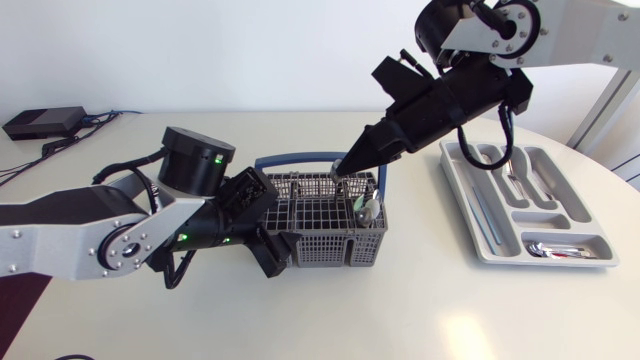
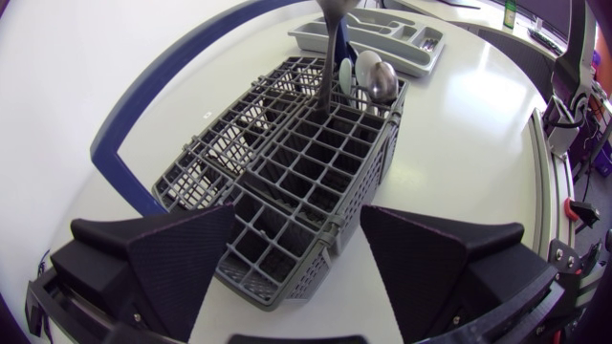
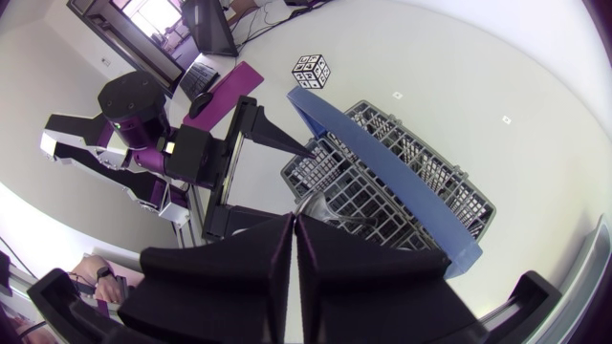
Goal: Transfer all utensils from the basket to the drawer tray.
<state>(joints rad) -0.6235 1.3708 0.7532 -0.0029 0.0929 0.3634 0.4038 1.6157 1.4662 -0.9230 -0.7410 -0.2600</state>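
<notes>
**Q:** Where does the right gripper (image 1: pixel 347 166) stand, and what does it hold?
**A:** Its fingers are pressed nearly together, tips down at the basket (image 1: pixel 322 246). They pinch the rounded metal bowl of an upright spoon (image 2: pixel 331 75). The blue basket handle (image 1: pixel 300 158) arches just beside the fingertips. The spoon's handle, below the tips, points down into the basket.

**Q:** And the left gripper (image 2: pixel 296 234)?
**A:** It is spread wide and grasps nothing. The near end of the basket lies between its fingers, and a gap shows beside at least one of them.

**Q:** What else is left to move?
**A:** Rounded spoon bowls (image 2: pixel 375 76) stand just beyond the pinched spoon, at the end of the basket farthest from the left gripper. The drawer tray (image 1: pixel 482 236) sits well apart from the right gripper's tips and already holds several pieces.

**Q:** How will the utensil handle?
**A:** It is probably stiff, light, smooth metal, apt to swing or slip in a tip pinch. A hold at the bowl end, as here, seems sound. A straight vertical lift should clear the grid and the blue handle. If the piece snags, the light basket may rise with it, and the left gripper is placed to check that.
</notes>
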